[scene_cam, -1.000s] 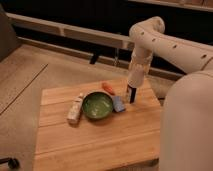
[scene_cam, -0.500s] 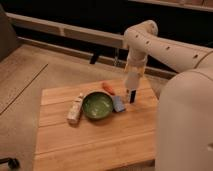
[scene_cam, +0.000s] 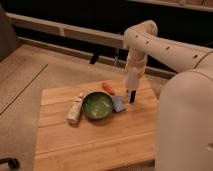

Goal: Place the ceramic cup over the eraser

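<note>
I cannot pick out the ceramic cup anywhere on the wooden table; if it is there, the arm hides it. My gripper's black fingertips are the dark upright shape just right of the blue pad, long axis vertical. My gripper hangs well above the table, fingers together. The green bowl sits left of that.
</note>
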{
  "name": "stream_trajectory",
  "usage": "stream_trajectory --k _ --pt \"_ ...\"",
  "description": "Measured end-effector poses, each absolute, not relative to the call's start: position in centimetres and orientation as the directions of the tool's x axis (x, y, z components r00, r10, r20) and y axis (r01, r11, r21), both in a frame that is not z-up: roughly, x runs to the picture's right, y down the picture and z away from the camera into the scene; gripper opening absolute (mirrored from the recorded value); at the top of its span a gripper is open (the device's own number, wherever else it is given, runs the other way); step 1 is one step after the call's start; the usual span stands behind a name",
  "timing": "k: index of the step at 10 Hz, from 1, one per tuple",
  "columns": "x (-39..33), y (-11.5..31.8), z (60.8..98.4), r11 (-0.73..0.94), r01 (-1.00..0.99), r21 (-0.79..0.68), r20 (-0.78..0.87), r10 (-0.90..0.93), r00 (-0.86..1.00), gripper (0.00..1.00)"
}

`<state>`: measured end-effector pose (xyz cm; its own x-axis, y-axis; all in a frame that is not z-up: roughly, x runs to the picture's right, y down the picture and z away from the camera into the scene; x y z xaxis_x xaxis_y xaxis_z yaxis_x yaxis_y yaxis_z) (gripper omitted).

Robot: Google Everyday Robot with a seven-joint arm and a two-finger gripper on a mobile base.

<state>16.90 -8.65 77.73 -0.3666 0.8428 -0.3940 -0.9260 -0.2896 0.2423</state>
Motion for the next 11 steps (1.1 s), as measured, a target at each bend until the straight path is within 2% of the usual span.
stream_trajectory --k 6,11 --pt "19.0 -6.5 80.4 -0.324 -0.905 0.276 -0.405 0.815 -0.415 0.0" --pt "19.2 -3.8 85.7 -0.365 -0.897 0.248 -0.455 0.774 -0.441 0.0"
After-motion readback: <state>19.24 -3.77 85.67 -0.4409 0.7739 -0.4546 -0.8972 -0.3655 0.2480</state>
